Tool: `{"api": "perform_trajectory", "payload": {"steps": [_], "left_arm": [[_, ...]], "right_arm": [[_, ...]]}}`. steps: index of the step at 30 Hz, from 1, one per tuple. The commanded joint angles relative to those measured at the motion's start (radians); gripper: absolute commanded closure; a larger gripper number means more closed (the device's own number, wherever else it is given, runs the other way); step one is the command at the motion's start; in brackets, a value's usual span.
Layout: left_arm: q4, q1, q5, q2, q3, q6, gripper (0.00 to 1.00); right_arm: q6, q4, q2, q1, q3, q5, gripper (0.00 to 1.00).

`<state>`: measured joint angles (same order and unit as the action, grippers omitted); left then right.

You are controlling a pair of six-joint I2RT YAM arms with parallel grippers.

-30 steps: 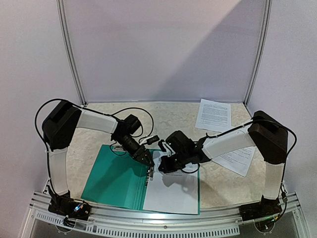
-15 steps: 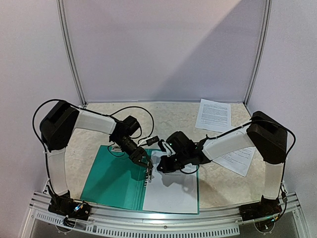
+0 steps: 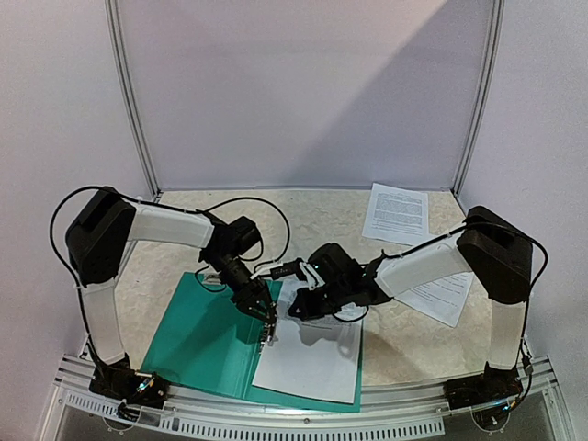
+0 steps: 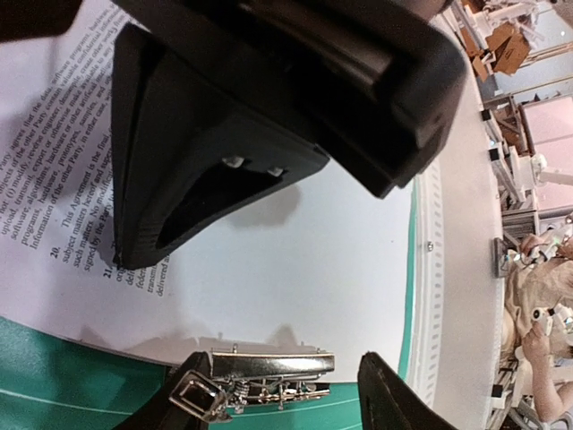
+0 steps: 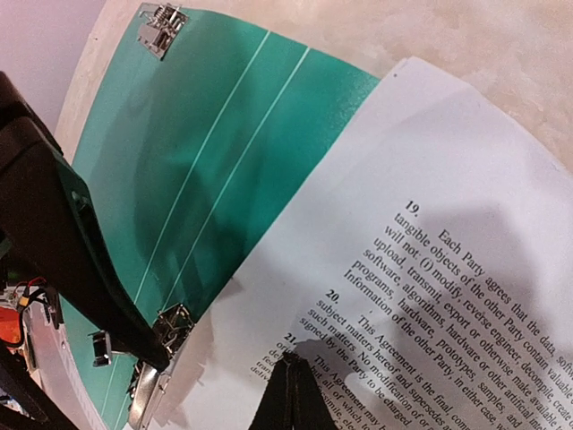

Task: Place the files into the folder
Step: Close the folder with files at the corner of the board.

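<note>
**Surroundings.** We recorded a table [image 3: 184,239] with a mottled beige, stone-like top, seen again in the right wrist view [image 5: 501,45]. A plain pale back wall [image 3: 303,92] closed the far side. 2 slim metal posts framed that wall, 1 on the left [image 3: 131,101] and 1 on the right [image 3: 478,101], both leaning outward toward the top. A slotted aluminium rail [image 3: 395,418] ran along the near edge of the table. In the left wrist view we saw this rail [image 4: 436,296] as a perforated strip. Beyond it sat a person in beige clothing [image 4: 537,287], only partly in frame, and farther off stood brown cardboard boxes [image 4: 501,40].
</note>
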<state>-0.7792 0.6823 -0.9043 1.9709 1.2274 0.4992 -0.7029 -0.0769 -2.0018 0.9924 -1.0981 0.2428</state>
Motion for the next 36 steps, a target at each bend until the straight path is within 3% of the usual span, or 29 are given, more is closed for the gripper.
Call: {"api": "perform_trajectory", "payload": {"steps": [1, 11, 17, 21, 25, 30, 36], "left_arm": [[-0.02, 0.023, 0.018, -0.066, -0.004, 0.047, 0.42], [0.093, 0.025, 0.115, -0.102, -0.049, 0.06, 0.41], [-0.078, 0.032, 0.026, -0.084, -0.027, 0.168, 0.42], [-0.104, 0.036, 0.014, -0.115, -0.047, 0.18, 0.42], [-0.112, 0.039, 0.024, -0.164, -0.044, 0.18, 0.41], [-0.139, 0.038, 0.103, -0.256, -0.039, 0.175, 0.35], [-0.215, 0.019, 0.351, -0.368, -0.047, 0.159, 0.27]], "right_arm": [[-0.007, 0.029, -0.045, -0.008, 0.015, -0.018, 1.0], [0.003, 0.034, -0.053, 0.009, -0.006, 0.016, 1.0], [0.021, 0.057, -0.022, 0.012, -0.019, 0.006, 1.0], [0.047, 0.115, 0.016, 0.009, -0.055, -0.001, 1.0], [0.103, 0.215, 0.079, 0.001, -0.114, -0.029, 0.93], [0.152, 0.4, 0.156, -0.068, -0.152, -0.158, 0.78], [0.222, 0.574, 0.132, -0.183, -0.247, -0.316, 0.73]]}}
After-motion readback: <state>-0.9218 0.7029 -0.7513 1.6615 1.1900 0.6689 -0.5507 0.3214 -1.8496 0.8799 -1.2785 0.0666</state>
